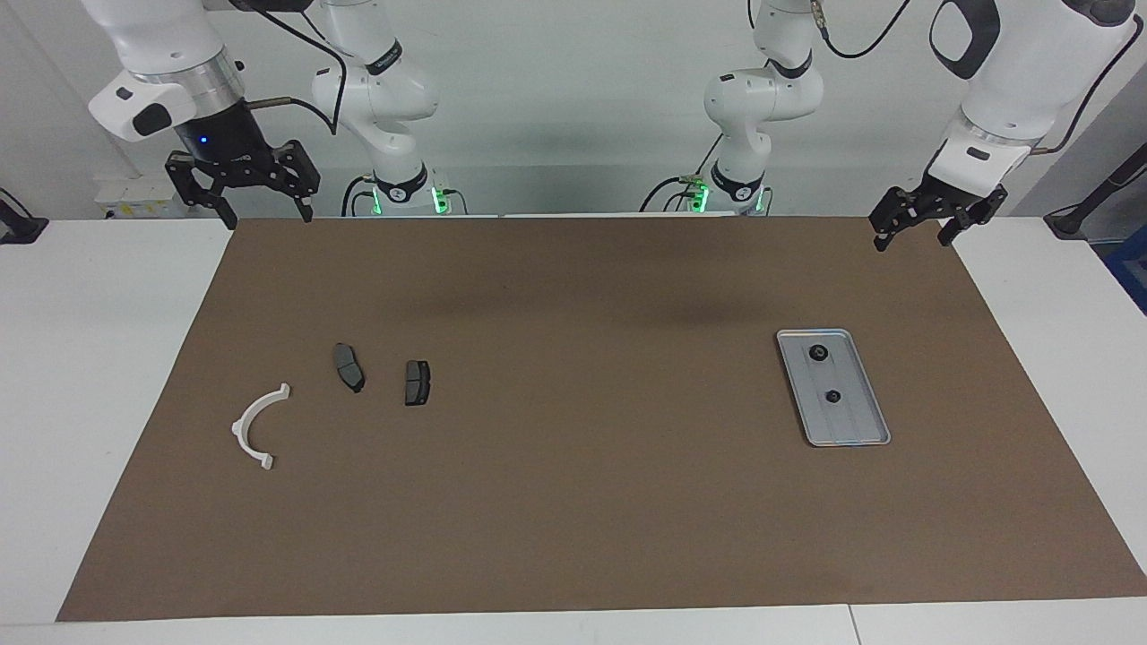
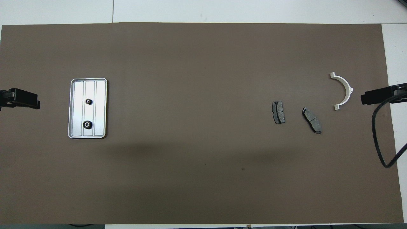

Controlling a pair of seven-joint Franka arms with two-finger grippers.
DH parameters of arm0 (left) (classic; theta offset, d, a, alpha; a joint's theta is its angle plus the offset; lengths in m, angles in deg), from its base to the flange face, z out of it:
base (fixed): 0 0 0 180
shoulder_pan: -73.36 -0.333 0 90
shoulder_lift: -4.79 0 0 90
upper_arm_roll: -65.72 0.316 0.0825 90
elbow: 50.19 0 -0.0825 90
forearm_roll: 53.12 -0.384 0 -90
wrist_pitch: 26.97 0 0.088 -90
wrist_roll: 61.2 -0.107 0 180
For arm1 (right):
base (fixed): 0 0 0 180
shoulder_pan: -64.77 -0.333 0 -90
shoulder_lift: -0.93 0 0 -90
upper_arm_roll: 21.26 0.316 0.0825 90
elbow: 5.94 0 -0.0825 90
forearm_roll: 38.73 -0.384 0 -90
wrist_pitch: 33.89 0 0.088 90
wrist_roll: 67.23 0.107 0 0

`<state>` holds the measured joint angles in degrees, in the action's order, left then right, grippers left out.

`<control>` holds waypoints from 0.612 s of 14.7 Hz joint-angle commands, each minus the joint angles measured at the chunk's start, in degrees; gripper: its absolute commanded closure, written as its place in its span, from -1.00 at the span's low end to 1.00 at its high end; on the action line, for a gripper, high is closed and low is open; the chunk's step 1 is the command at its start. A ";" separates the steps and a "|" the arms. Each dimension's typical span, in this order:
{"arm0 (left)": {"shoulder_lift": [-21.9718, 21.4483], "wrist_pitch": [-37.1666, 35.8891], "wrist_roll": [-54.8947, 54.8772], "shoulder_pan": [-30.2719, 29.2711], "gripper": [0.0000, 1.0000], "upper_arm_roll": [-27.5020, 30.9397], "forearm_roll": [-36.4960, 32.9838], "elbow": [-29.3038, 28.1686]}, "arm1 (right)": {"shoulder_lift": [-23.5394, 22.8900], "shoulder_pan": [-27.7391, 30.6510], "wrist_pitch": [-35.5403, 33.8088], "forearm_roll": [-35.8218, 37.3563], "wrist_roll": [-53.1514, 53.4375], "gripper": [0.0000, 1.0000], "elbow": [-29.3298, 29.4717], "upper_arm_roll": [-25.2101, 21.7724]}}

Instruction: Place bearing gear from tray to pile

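The silver ridged tray (image 1: 856, 421) (image 2: 101, 108) lies on the brown mat toward the left arm's end. Two small dark bearing gears sit in it, one (image 1: 817, 353) (image 2: 87, 124) nearer the robots, the other (image 1: 832, 397) (image 2: 88, 101) farther out. The pile lies toward the right arm's end: a white plastic arc (image 1: 255, 425) (image 2: 343, 90) and two dark brake pads (image 1: 349, 367) (image 1: 417, 382). My left gripper (image 1: 912, 240) hangs open and empty, high over the middle of the mat's short edge at its own end. My right gripper (image 1: 268, 218) waits open and empty over the middle of the mat's short edge at its own end.
The brown mat (image 1: 573, 502) covers most of the white table (image 1: 81, 376). A black cable (image 2: 381, 143) loops down from the right arm over the mat's edge. A wide stretch of bare mat separates tray and pile.
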<state>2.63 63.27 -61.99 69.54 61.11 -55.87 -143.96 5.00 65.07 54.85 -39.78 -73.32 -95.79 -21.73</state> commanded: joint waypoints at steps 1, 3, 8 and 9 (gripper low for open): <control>-1.09 -0.50 -0.27 0.48 -1.00 0.30 -0.95 -0.54 | 0.85 0.06 -0.14 0.17 -0.50 -1.00 -0.94 0.03; -1.01 -0.59 -0.44 0.48 -1.00 0.39 -0.95 -0.72 | 0.85 0.06 -0.14 0.17 -0.50 -1.00 -0.94 0.03; -0.92 -0.33 -0.62 0.57 -1.00 0.57 -0.95 -0.63 | 0.85 0.06 -0.14 0.17 -0.50 -1.00 -0.94 0.03; -0.92 0.11 -0.36 0.57 -1.00 0.57 -1.21 -0.71 | 0.85 -0.03 -0.14 0.17 -0.59 -1.00 -0.94 0.03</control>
<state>2.63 63.27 -61.99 69.54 61.26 -55.87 -143.96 5.00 65.07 54.85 -39.78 -73.32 -95.79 -21.73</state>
